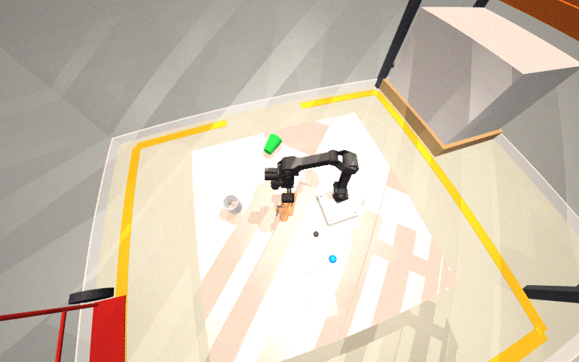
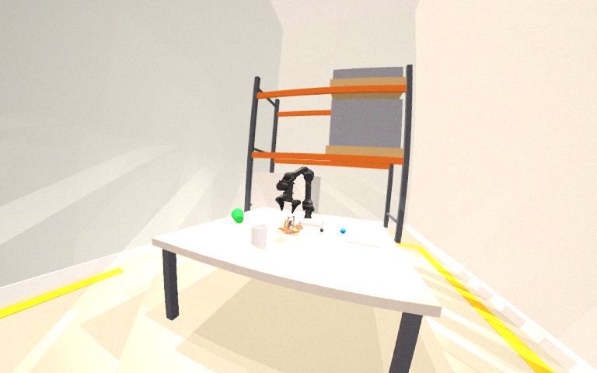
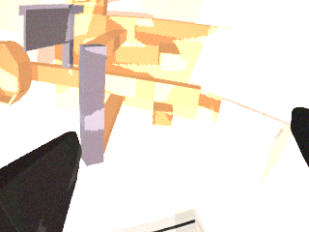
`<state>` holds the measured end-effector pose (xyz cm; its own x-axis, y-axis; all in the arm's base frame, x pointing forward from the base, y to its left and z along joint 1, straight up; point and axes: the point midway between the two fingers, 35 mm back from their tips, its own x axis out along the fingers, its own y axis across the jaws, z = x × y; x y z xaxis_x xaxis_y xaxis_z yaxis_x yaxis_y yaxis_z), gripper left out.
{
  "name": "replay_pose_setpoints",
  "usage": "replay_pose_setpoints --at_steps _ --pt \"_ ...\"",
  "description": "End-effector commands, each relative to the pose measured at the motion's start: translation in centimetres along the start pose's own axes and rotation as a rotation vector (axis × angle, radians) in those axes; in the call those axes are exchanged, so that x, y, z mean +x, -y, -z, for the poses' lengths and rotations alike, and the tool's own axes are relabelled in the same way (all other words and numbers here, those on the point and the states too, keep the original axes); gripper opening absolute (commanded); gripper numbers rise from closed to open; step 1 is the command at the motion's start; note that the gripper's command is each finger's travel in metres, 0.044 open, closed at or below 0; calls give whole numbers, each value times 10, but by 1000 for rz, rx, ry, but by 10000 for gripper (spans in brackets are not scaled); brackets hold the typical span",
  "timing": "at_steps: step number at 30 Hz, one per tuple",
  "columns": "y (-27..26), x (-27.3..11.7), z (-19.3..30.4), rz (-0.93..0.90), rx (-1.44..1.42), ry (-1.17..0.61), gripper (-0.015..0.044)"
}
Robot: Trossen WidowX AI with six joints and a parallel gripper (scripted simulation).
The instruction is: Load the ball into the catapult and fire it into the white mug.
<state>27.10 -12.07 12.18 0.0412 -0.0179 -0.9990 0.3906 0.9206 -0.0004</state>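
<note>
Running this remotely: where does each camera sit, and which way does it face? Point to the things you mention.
Top: high overhead, looking down on the table [image 1: 239, 315] [image 2: 281, 259]; whole arm [image 1: 314, 160] [image 2: 308, 189] in view.
Exterior: off the mug's [image 1: 232, 204] [image 2: 259, 235] side, facing across the table toward the rack [image 2: 406, 144]; whole arm again.
Wrist: at the gripper [image 1: 287, 191] [image 2: 288, 208] [image 3: 188, 130], looking past both fingertips at the catapult [image 1: 286, 210] [image 2: 285, 226] [image 3: 145, 84].
Top and exterior share the mug and blue ball [image 1: 332, 259] [image 2: 343, 231].

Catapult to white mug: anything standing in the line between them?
Nothing visible stands on the table between the catapult and the white mug. The green tapered object is well off that line. The open gripper hangs over the catapult, so it might obstruct a shot.
</note>
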Motion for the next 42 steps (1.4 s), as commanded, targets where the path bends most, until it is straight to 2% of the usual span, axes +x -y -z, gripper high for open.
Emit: replay_pose_setpoints --at_steps 1,42 --pt "0 -1 1 -3 154 -3 440" --pt "1 -6 4 -3 1575 -11 440"
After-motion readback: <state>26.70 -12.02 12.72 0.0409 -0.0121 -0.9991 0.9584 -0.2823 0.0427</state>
